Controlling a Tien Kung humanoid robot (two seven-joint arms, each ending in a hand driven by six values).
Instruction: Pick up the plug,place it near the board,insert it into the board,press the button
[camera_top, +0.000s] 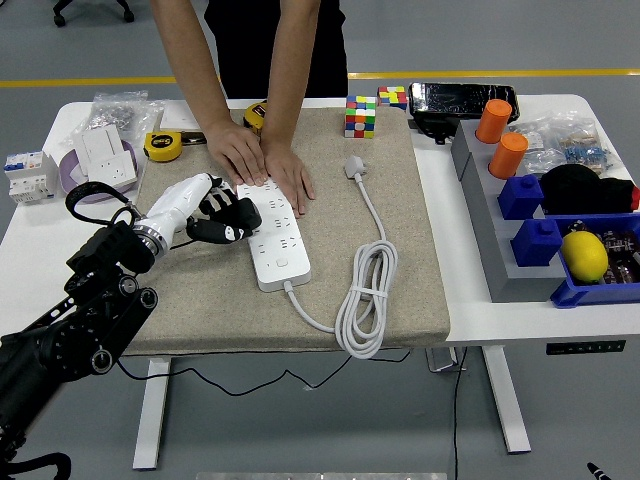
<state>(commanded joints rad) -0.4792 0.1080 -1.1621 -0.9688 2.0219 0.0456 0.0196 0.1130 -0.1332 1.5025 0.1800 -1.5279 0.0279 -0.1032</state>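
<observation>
The robot's left arm (80, 325) is black, built of rounded jointed housings with visible round screws, and a black cable loops at the wrist. Its left hand (205, 210) has a white shell and black fingers. The person (262, 40) wears a black top.

no readable text, labels or numbers on anything

We see the left hand (215, 212) holding a black charger at the left edge of the white power strip (272, 235), its dark fingers curled over the charger. A person's 2 hands (262, 165) press the strip's far end. The plug (355, 167) lies on the mat (400, 250), apart, cord coiled.
</observation>
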